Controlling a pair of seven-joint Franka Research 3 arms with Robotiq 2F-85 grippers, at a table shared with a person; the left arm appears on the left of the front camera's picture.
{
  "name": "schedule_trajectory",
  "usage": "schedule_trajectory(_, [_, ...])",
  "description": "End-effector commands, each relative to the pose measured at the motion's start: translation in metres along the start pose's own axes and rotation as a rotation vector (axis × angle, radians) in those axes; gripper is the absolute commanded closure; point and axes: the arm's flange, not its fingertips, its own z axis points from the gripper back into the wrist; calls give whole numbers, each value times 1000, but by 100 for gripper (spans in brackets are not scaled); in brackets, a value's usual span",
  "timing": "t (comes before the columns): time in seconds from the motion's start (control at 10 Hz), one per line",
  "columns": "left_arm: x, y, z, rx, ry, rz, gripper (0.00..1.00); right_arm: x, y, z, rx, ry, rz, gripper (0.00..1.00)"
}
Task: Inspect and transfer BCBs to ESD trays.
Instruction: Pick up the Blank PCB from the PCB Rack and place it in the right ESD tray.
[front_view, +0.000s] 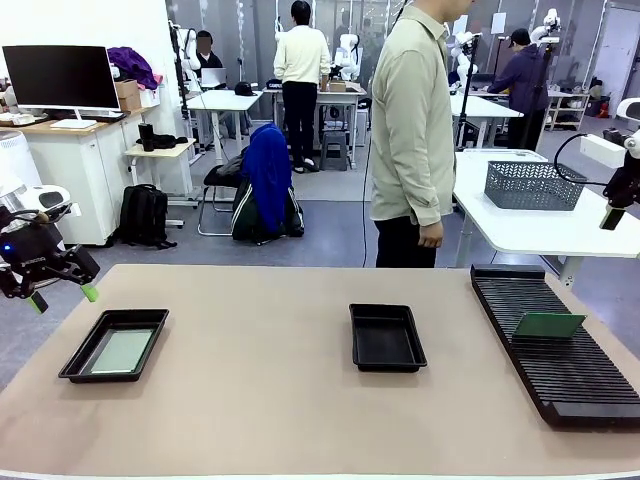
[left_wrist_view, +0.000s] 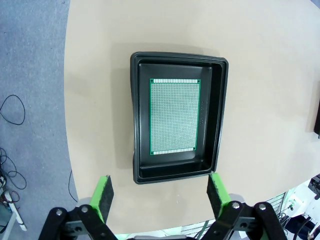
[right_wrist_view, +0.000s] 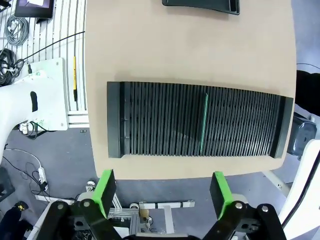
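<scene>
Currently one BCB (left_wrist_view: 174, 116) lies flat on the floor of the left ESD tray (front_view: 80, 357), near the left edge of the table (front_view: 270, 410) and clear of the tray's walls. The middle ESD tray (front_view: 387, 340) sits near the table's centre, its black floor bare. A second BCB (front_view: 548, 324) stands tilted in a slot of the black ribbed rack (front_view: 570, 380) along the right edge. The left gripper (left_wrist_view: 160, 192) hovers by the left edge near its tray, fingers spread apart, gripping nothing. The right gripper (right_wrist_view: 162, 192) hovers just off the right edge beside the rack, likewise spread wide
</scene>
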Motion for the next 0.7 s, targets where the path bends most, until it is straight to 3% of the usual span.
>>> schedule_trajectory(0.0, [1, 2, -1, -7, -11, -15, 0, 0, 1, 0, 4, -2, -4, 0])
schedule_trajectory(0.6, [1, 2, -1, -7, -11, -15, 0, -2, -8, -16, -24, 3, 28, 0])
